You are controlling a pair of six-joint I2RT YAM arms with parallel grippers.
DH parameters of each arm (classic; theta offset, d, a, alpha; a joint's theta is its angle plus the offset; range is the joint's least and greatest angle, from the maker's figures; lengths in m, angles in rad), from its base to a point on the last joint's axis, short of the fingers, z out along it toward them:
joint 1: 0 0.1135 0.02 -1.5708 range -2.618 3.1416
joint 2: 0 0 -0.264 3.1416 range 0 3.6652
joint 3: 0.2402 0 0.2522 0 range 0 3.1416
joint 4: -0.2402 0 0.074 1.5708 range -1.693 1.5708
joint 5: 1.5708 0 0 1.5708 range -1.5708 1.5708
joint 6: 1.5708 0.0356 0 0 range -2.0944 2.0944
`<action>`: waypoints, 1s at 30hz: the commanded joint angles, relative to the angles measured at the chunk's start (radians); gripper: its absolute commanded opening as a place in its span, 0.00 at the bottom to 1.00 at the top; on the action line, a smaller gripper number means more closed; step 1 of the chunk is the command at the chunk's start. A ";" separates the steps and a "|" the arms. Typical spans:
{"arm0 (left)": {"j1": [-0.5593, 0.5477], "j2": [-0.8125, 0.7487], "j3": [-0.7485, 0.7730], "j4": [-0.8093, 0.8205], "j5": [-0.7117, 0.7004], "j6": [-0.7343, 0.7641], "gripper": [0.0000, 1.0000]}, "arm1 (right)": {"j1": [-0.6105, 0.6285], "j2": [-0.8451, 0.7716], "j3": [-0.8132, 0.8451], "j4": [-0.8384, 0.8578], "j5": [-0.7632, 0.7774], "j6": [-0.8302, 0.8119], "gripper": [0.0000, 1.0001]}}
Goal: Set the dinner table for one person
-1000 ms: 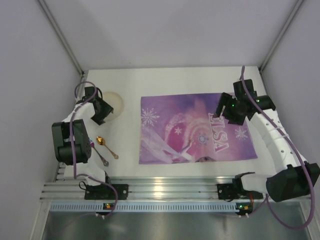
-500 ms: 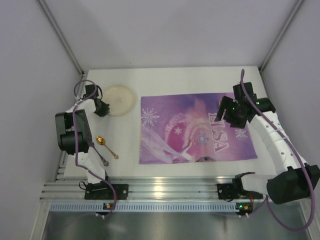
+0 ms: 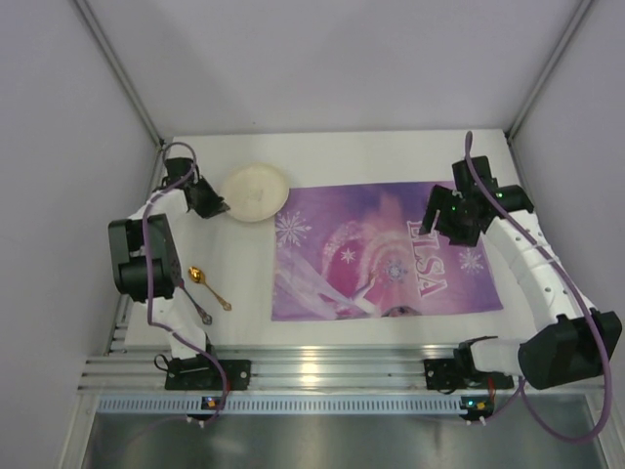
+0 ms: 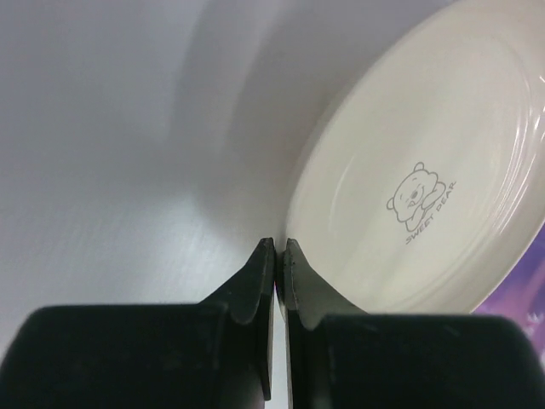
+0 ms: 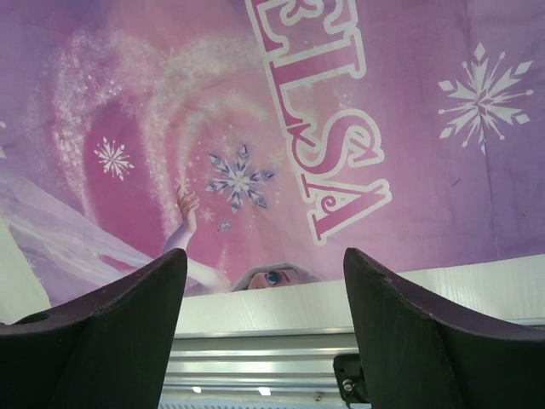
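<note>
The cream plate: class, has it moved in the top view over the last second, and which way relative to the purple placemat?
Yes. The plate has slid right, toward the placemat; its rim now reaches the placemat's far-left corner.

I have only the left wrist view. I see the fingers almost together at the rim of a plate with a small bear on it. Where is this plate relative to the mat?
Observer: The plate sits at the far left corner of the mat. Its rim just overlaps that corner, and the rest is over the bare table.
Operator: Is the right gripper near the plate?
Observer: No. The right gripper hangs open and empty above the right part of the mat, well away from the plate.
Operator: Do you see any cutlery?
Observer: Yes. A gold spoon lies on the table to the left of the mat, closer to the arm bases than the plate.
</note>
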 commanded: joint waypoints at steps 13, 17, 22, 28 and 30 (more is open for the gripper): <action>-0.500 0.140 0.506 -0.333 0.447 0.490 0.00 | -0.010 -0.153 -0.080 -0.008 -0.021 -0.011 0.74; -0.654 0.238 0.612 -0.446 0.358 0.544 0.00 | -0.010 -0.213 -0.115 -0.039 -0.021 -0.007 0.75; -0.742 0.290 0.663 -0.483 0.130 0.516 0.00 | -0.015 -0.290 -0.153 -0.065 -0.016 0.001 0.74; -0.762 0.290 0.598 -0.406 0.079 0.409 0.00 | -0.018 -0.362 -0.189 -0.100 -0.004 0.004 0.75; -0.765 0.297 0.594 -0.406 0.056 0.386 0.00 | -0.019 -0.383 -0.203 -0.110 -0.005 0.007 0.75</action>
